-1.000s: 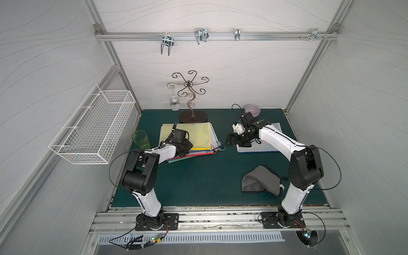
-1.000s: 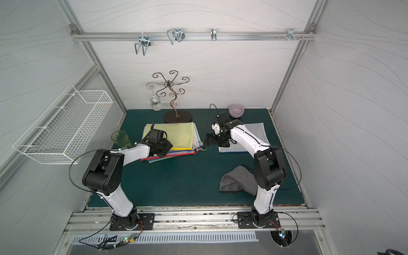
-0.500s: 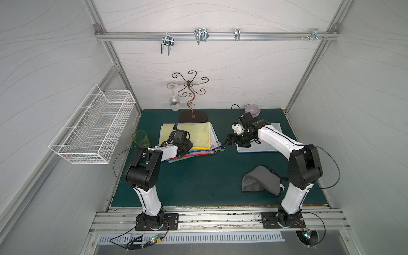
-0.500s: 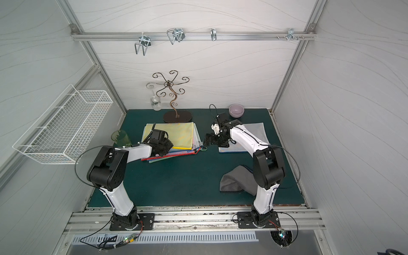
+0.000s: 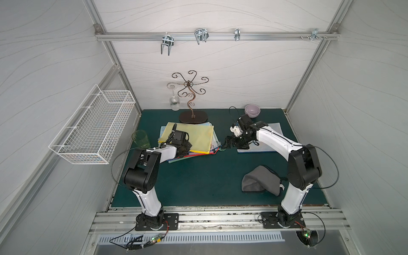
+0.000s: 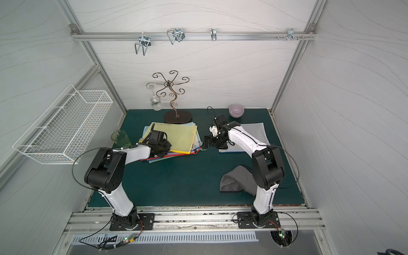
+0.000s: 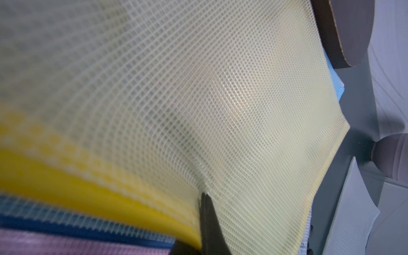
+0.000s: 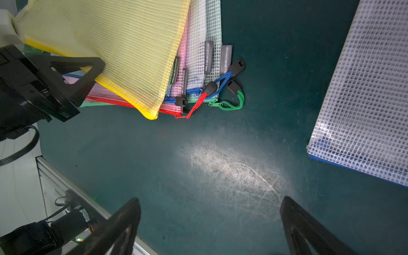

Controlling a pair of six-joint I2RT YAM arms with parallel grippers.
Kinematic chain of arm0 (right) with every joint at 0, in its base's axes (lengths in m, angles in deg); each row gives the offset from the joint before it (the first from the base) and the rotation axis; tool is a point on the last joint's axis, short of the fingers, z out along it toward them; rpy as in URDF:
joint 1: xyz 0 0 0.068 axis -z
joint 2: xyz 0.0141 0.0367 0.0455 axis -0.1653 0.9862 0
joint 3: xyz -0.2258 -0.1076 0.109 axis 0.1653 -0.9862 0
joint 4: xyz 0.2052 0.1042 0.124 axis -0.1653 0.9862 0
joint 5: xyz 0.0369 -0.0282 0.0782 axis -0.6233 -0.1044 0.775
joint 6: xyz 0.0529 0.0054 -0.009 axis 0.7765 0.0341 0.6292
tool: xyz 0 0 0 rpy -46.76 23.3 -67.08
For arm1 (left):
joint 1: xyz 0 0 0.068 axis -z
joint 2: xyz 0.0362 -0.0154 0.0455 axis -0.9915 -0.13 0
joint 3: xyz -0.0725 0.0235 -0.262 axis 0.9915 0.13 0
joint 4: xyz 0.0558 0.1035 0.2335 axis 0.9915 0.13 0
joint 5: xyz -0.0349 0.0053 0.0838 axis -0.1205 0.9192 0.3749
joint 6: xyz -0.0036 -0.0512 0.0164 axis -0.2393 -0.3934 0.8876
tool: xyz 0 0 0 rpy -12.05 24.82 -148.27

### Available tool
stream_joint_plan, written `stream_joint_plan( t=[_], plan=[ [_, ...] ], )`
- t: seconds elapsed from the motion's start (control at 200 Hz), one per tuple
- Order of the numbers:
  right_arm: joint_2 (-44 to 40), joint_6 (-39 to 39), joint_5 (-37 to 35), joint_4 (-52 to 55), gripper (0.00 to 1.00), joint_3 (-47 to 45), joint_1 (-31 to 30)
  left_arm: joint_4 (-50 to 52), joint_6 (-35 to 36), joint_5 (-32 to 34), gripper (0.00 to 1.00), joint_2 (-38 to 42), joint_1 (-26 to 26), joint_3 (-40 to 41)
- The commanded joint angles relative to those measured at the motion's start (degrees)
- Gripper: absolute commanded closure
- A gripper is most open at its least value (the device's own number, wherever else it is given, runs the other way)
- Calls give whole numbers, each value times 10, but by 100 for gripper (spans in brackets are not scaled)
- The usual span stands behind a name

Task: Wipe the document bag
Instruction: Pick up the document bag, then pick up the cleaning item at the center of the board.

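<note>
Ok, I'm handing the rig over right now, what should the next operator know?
Grippers: the left gripper is shut on the near edge of the yellow bag, which tops the stack of bags. The right gripper is open and empty, hovering over the green mat between the stack and the clear bag lying apart.
Things: the grey cloth lies crumpled on the mat by the right arm's base, not held.
Done: yellow bag gripped.
Left: pick up the cloth, probably with the right gripper, and wipe the bag.
</note>
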Motion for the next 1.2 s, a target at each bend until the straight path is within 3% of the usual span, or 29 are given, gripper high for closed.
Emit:
stream_joint_plan(
  t=[0.0,0.27,0.405,0.725,0.84,1.086,1.146,1.196],
  plan=[
    [-24,5,-10,18,1,7,-7,11,28,-13,100,55,-2,-8],
    [-45,15,-90,157,1,11,-7,166,104,-119,100,184,23,0],
    [-82,62,-133,188,1,-58,-7,220,111,-118,100,254,97,54],
    [-202,174,-199,225,1,-221,24,193,41,-78,100,349,263,200],
    [-206,186,-197,187,1,-269,41,170,24,-64,100,346,287,237],
    [-142,176,-163,63,1,-329,88,126,24,-59,100,314,289,268],
    [-144,170,-150,46,9,-341,87,118,24,-61,100,306,289,272],
    [-157,168,-138,31,23,-356,87,110,24,-60,100,301,289,274]
  ],
)
